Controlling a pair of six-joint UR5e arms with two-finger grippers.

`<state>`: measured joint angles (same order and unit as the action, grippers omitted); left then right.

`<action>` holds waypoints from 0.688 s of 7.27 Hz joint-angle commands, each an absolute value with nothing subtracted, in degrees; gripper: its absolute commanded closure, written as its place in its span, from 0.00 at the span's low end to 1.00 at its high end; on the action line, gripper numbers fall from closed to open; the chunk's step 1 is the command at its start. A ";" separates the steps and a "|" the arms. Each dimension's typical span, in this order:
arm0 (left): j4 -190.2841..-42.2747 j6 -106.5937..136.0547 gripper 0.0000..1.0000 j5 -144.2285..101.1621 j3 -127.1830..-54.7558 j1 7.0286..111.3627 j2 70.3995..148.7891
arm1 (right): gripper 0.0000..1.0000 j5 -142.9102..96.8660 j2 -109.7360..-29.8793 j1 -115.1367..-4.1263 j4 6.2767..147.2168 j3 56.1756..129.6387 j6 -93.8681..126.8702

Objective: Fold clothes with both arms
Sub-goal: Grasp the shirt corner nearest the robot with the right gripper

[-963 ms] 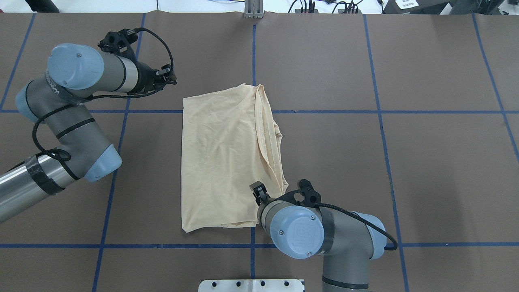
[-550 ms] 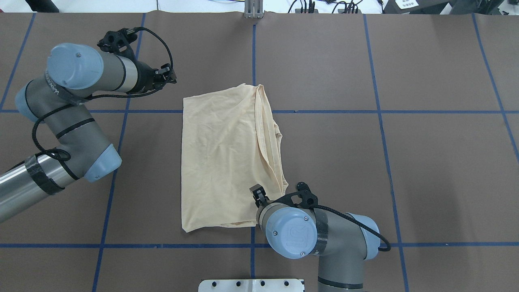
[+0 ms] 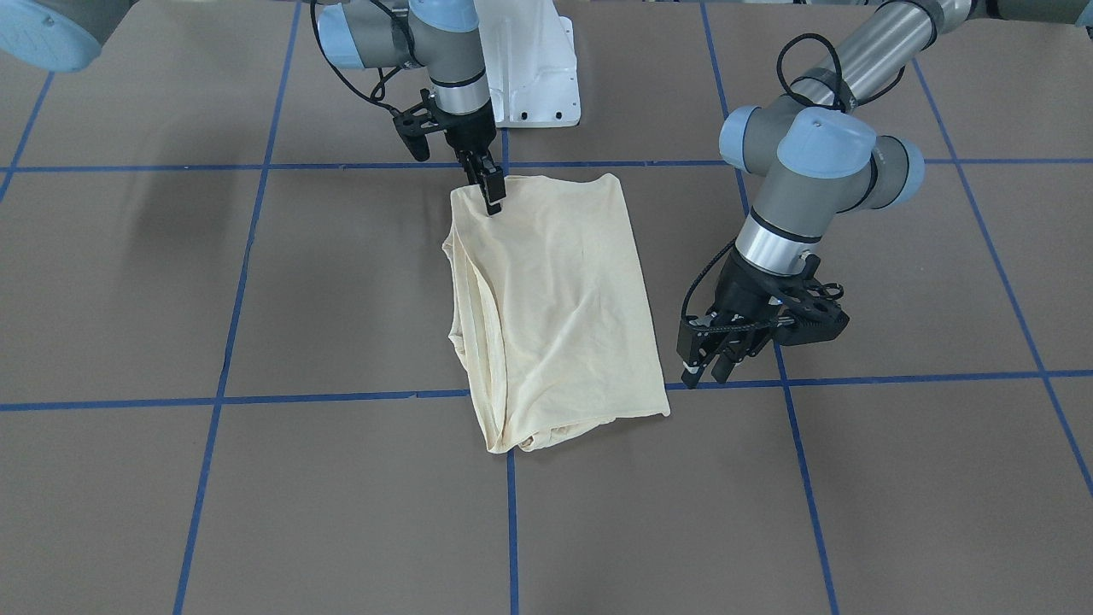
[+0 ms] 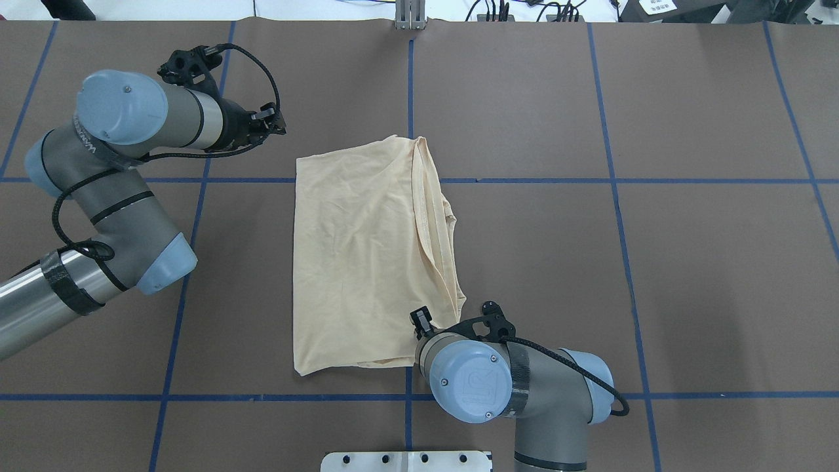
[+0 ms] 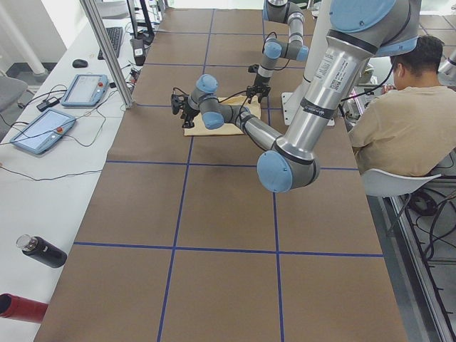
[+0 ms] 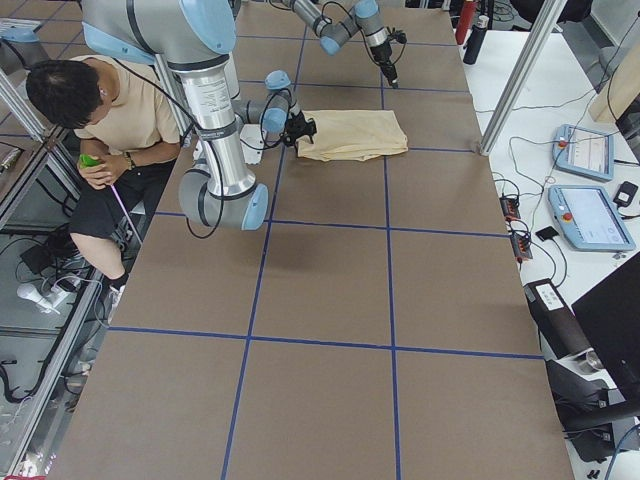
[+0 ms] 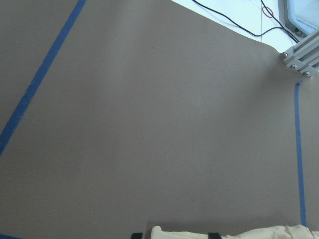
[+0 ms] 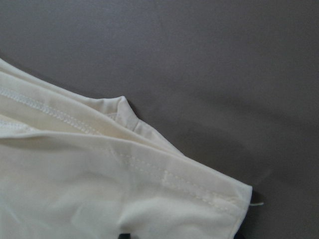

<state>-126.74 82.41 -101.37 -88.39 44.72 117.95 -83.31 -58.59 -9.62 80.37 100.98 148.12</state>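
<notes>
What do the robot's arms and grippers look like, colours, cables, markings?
Both the left arm and right arm are silver tubes with grey joints and light-blue caps, the right's cap embossed with a logo. Black braided cables loop along each, and black tape bands wrap each arm. The left gripper and right gripper are black, each with two slim fingers.
</notes>
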 commanded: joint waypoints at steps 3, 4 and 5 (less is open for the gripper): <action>-126.74 82.53 0.46 -101.51 -88.42 44.74 118.12 | 1.00 -83.40 -58.89 -10.37 80.77 102.04 148.36; -126.74 84.18 0.46 -101.60 -89.64 44.74 117.95 | 1.00 -83.58 -58.89 -10.55 80.77 102.48 148.36; -126.65 86.03 0.46 -101.86 -93.82 44.21 116.03 | 1.00 -83.58 -58.89 -10.63 80.86 103.09 148.36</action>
